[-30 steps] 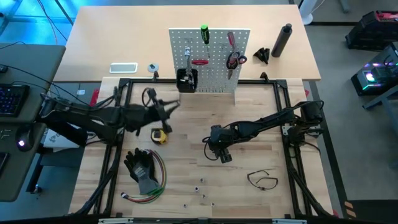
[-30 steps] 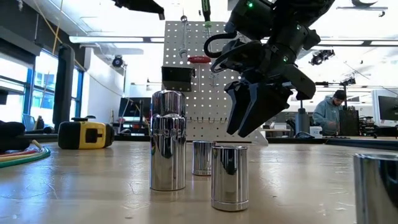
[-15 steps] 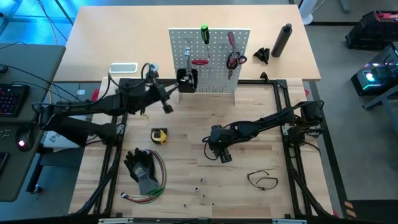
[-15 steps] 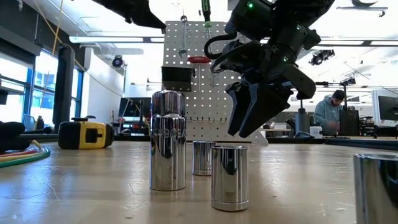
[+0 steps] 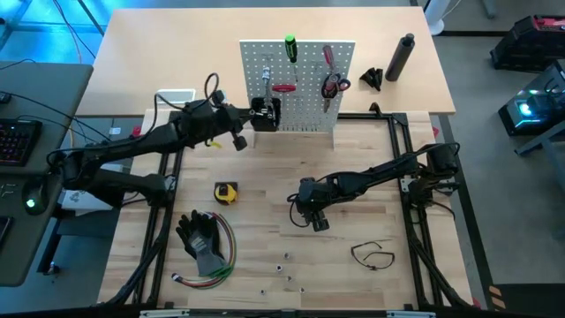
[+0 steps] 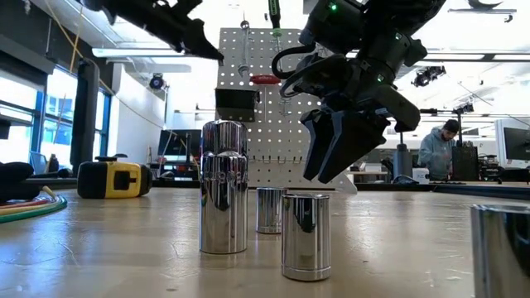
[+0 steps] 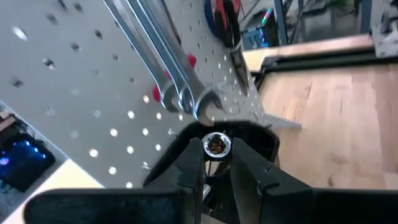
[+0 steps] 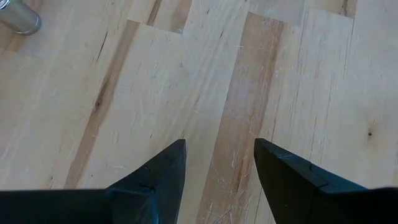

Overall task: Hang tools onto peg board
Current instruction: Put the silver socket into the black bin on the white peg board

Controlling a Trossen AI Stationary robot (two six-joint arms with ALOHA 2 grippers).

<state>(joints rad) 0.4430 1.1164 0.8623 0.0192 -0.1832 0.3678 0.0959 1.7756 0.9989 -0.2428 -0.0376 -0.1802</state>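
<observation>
Sockets and other tools are going onto the peg board (image 5: 297,84), which stands upright at the desk's (image 5: 353,177) far edge. In the high view the left end effector (image 5: 240,141) sits just left of the board's black bin (image 5: 265,112); the tape measure (image 5: 227,192) and coloured cables (image 5: 371,256) lie on the desk nearer.

In the low view the right end effector (image 6: 327,165) hangs released above three chrome sockets (image 6: 224,199).

In the left wrist view the left end effector (image 7: 216,163) is clenched on a small socket (image 7: 216,144), close to the hanging wrenches (image 7: 168,68).

In the right wrist view only bare desk lies between the spread fingers (image 8: 155,180).

Judging by this, delivery is in hand; next, lowering the socket over the bin.
</observation>
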